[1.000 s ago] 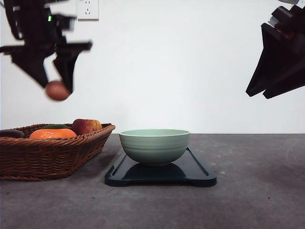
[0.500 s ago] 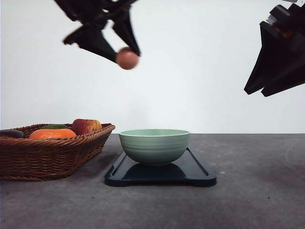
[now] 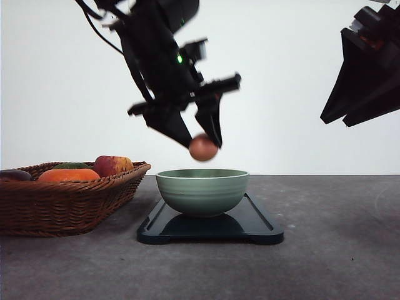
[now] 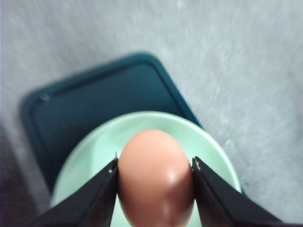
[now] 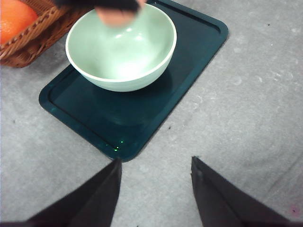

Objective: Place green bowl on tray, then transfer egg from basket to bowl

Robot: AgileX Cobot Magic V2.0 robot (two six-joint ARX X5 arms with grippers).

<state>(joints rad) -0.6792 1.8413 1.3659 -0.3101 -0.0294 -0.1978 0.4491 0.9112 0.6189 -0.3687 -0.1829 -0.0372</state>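
The pale green bowl (image 3: 202,191) stands on the dark tray (image 3: 262,226) in the middle of the table. Just above the bowl's rim hangs the reddish-brown egg (image 3: 203,148), with my left gripper (image 3: 202,144) shut on it. From the left wrist, the egg (image 4: 155,176) sits between the two black fingers (image 4: 97,196) over the bowl (image 4: 90,160) and the tray (image 4: 90,101). My right gripper (image 5: 155,191) is open, held high at the right above the bare table, with the bowl (image 5: 121,46) and tray (image 5: 189,56) below it. The wicker basket (image 3: 65,203) stands at the left.
The basket holds an orange fruit (image 3: 69,175), a red-and-yellow apple (image 3: 113,165) and a dark item (image 3: 14,175) at its left edge. The right arm's black body (image 3: 369,69) hangs at the upper right. Grey table (image 3: 337,250) stretches right of the tray.
My left gripper carried the egg from high over the basket, rightward and then down, to just above the bowl. The right arm has barely moved.
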